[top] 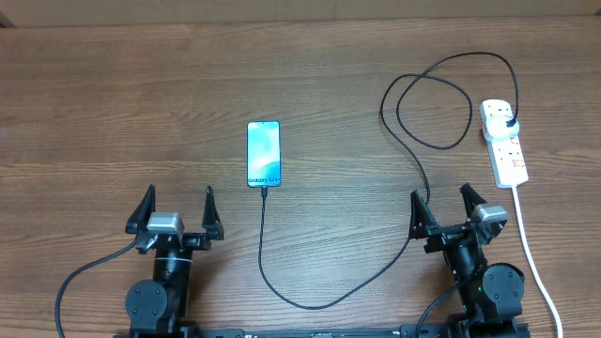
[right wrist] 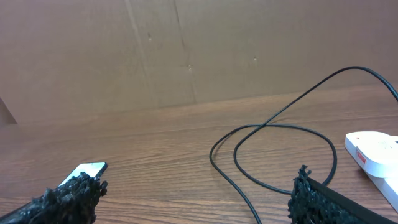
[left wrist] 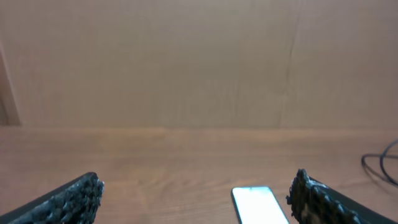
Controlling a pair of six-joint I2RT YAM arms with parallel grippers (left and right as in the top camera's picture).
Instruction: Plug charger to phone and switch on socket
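Note:
The phone lies flat mid-table with its blue screen up; it also shows in the left wrist view and the right wrist view. The charger cable runs from the phone's bottom edge, loops toward the front, then curls up to its black plug, which sits in the socket, a white power strip at the right. My left gripper is open and empty, near the front left. My right gripper is open and empty, near the front right, beside the cable.
The socket's thick white cord runs down the right side to the front edge, close to my right arm. A brown cardboard wall stands behind the wooden table.

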